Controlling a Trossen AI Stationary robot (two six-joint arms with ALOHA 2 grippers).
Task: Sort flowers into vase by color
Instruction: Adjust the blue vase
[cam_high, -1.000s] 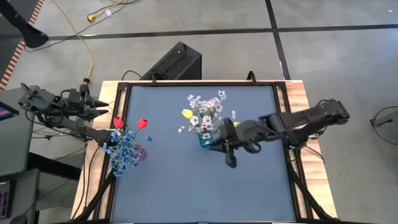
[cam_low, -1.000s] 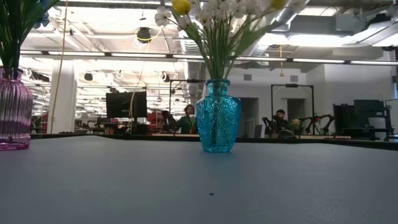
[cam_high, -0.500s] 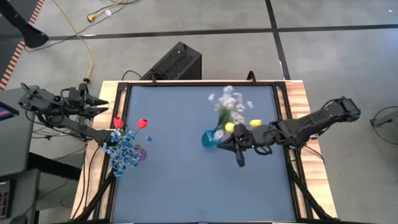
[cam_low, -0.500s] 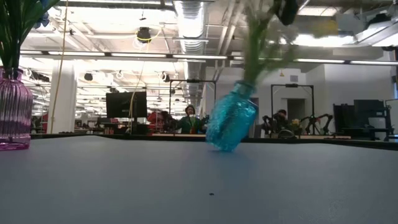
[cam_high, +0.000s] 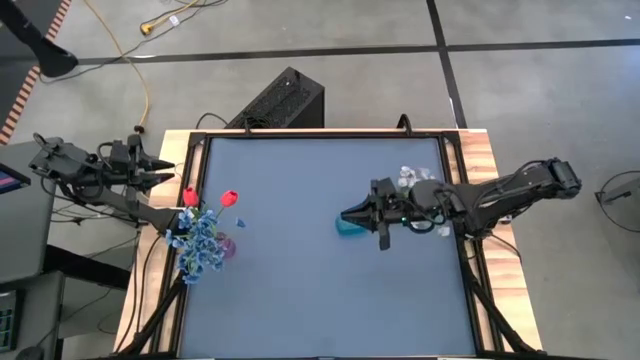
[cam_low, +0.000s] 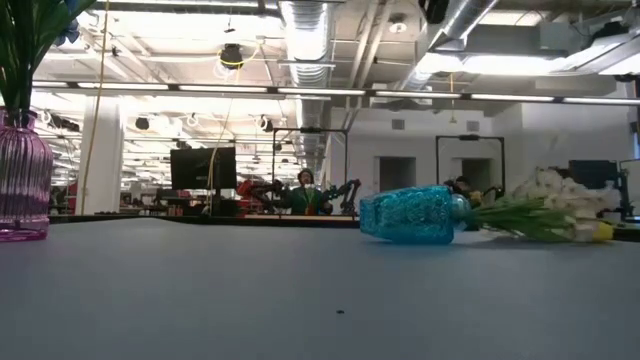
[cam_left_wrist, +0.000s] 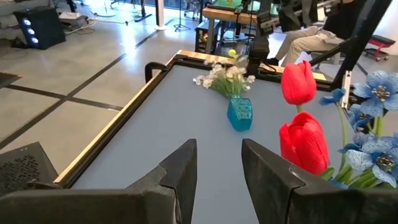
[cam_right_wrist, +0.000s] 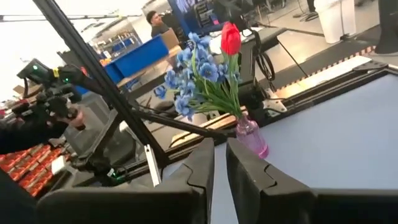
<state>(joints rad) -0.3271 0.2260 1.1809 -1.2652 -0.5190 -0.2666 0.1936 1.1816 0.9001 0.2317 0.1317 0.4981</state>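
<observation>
My blue glass vase (cam_low: 412, 214) lies tipped on the surface (cam_high: 300, 280), its white and yellow flowers (cam_low: 560, 215) spilling out. My right tool (cam_high: 383, 235) hovers high above it, nearly closed, empty. The pink vase (cam_low: 22, 180) stands upright holding blue sprays (cam_high: 198, 243) and red tulips (cam_high: 228, 198). My left tool (cam_left_wrist: 217, 165) waits partly open.

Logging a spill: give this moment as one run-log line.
blue vase: on its side | white flowers: flat on table | pink vase: upright | right gripper: over blue vase | left gripper: waiting, left edge

two vases: blue vase (cam_low: 412, 214) toppled, pink vase (cam_low: 22, 177) upright; two red tulips (cam_left_wrist: 303, 142); two arms.
</observation>
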